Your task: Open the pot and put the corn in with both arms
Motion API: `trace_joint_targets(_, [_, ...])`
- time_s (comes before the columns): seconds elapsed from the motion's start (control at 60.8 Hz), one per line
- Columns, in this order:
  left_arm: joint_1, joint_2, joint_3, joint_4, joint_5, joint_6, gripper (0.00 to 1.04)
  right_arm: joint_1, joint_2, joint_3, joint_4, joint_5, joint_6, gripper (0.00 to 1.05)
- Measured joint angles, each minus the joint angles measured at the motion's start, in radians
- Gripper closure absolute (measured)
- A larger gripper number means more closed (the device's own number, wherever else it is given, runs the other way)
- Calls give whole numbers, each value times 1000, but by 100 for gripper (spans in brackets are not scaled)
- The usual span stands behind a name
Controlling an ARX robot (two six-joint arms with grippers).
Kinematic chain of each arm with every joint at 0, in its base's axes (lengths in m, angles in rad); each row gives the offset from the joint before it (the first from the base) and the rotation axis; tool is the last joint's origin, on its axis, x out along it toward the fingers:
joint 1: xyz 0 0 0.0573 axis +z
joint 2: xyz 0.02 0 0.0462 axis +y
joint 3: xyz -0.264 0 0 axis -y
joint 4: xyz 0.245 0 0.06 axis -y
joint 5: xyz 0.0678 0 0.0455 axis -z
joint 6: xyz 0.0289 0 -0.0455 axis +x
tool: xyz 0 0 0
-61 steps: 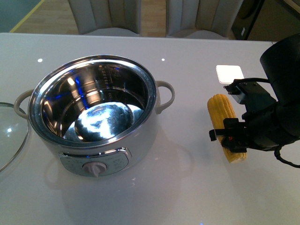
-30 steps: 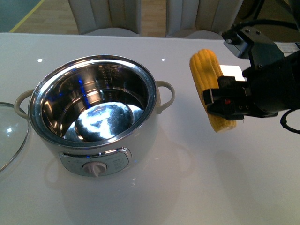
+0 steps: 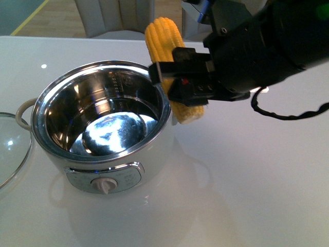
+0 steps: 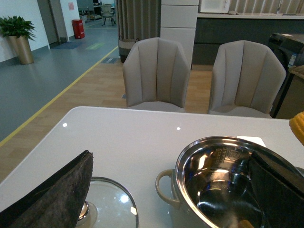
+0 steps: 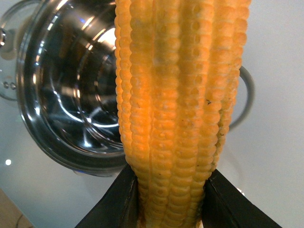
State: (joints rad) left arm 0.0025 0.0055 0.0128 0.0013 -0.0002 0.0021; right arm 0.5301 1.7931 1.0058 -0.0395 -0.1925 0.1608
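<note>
Corn (image 3: pixel 165 51) clamped crosswise near its lower half in the right pincer (image 3: pixel 181 82), lifted clear of the worktop (image 3: pixel 247 175) and tilted, upper end leaning away toward the chairs (image 3: pixel 115 18). Lower tip hanging just outside the pot's far right rim, over the spot where the right side handle sits. Seen in the right wrist view as a thick cob (image 5: pixel 180 109) filling the middle, black fingers (image 5: pixel 118 199) pressed against both sides of its base, kernels in tidy rows.

Pot (image 3: pixel 103 149) uncovered on the worktop, steel inner bowl (image 3: pixel 105 126) bare and mirror-bright, control knob (image 3: pixel 104 185) facing the camera, left loop handle (image 3: pixel 23 110) showing at the side. Glass lid (image 3: pixel 10 146) lying flat on the worktop just beside the pot on its left, knob (image 4: pixel 83 211) up, apart from the pot.

Right arm (image 3: pixel 272 46) bulky and black, reaching in from the upper right, cable (image 3: pixel 288 114) looping beneath it.

Left pincer visible only in the left wrist view as two dark finger edges, one (image 4: pixel 57 194) above the lid and the other (image 4: pixel 280 190) over the pot's bowl, spread wide apart and gripping nothing. Out of the front view altogether.
</note>
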Motion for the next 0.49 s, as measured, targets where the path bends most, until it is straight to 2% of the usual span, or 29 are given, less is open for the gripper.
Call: trace_joint_targets(0.493, [0, 0, 0, 0, 0, 0, 7, 106, 166, 229, -59, -14, 73, 73])
